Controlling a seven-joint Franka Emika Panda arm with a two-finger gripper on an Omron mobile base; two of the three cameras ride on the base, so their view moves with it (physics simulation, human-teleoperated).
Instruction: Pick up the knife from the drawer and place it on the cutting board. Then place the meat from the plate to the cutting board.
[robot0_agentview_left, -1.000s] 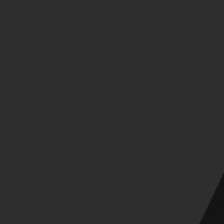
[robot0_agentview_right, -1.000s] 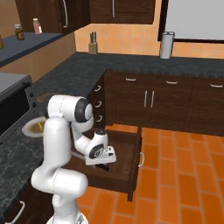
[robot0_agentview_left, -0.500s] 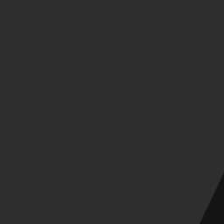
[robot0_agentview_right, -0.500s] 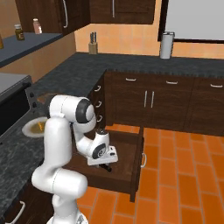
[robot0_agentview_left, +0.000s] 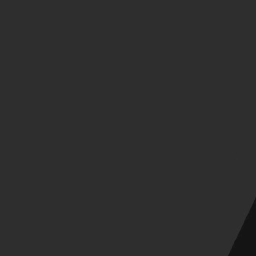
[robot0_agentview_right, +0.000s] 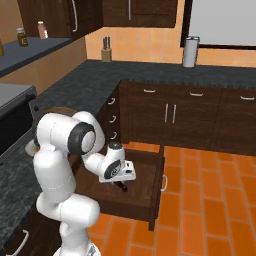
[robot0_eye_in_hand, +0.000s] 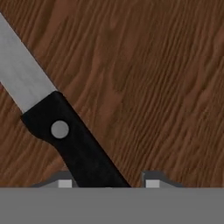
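Fingers (robot0_eye_in_hand: 105, 183) straddle the knife (robot0_eye_in_hand: 65, 135) handle in the drawer (robot0_agentview_right: 150, 200); grasp state unclear.

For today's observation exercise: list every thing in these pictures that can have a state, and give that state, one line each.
drawer: pulled open.
knife: lying flat on the drawer floor, handle between the fingertips.
gripper: lowered into the drawer, open around the handle.
lower cabinet doors: closed.

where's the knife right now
In the hand view the knife lies on the wooden floor of the drawer, its black handle running down between the fingertips of the gripper.
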